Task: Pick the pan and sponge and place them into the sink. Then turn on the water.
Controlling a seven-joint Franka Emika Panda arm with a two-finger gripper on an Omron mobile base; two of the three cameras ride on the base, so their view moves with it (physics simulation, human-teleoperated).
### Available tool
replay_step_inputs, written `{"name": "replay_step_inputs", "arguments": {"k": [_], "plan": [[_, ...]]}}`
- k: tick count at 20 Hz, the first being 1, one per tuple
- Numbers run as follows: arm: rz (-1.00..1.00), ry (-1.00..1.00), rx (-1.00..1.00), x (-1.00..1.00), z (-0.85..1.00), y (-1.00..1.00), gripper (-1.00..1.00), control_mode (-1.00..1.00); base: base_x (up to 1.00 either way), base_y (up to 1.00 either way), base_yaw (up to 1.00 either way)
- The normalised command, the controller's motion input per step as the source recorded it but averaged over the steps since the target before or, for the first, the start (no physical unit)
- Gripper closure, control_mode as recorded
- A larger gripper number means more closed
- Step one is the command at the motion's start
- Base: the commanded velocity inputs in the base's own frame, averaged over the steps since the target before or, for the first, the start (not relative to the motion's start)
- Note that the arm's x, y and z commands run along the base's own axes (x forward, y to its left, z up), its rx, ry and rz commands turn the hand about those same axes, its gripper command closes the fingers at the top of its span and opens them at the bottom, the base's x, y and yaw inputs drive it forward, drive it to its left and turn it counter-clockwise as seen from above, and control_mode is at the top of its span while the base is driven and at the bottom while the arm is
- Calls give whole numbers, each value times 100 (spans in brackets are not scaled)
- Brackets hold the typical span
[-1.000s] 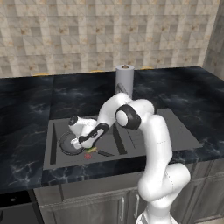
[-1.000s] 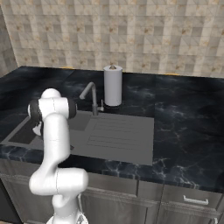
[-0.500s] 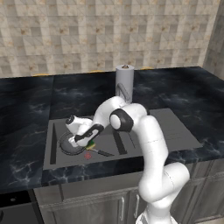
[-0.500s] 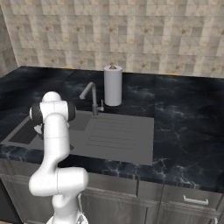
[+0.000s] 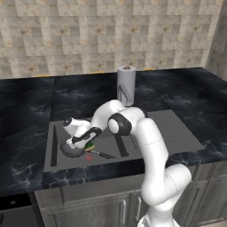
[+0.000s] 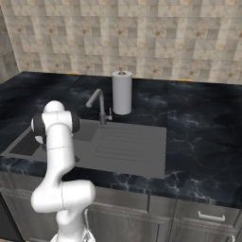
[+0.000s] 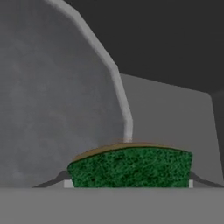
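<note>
A: The gripper (image 5: 88,142) is sitting low in the sink (image 5: 133,153), jaws part open around the sponge (image 7: 130,168) at the frame's bottom.

B: Risk — lifting may be dragging it onto the pan (image 5: 71,150).

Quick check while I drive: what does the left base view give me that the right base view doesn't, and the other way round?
Left base view alone: the gripper low in the basin, the sponge green side up at its tips, the pan with its thin handle, and the red drain spot.

Right base view alone: the faucet seen clear with no water at its spout.

Both: the sink, the paper towel roll, the dark counter and the tiled wall.
</note>
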Motion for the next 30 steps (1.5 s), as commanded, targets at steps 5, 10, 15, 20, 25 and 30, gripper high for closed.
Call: {"name": "replay_step_inputs", "arguments": {"k": [5,10,15,20,25,30], "plan": [[0,0,0,4,-8,2,-100,-100,0,0,0],[0,-2,2,-31,10,-2,-100,-100,0,0,0],[0,-6,6,-51,40,-12,-100,-100,0,0,0],[0,-9,6,-48,51,-23,-100,-100,0,0,0],[-2,-11,4,-39,43,-38,-100,-100,0,0,0],[-4,-11,2,-22,39,-48,-100,-100,0,0,0]]}}
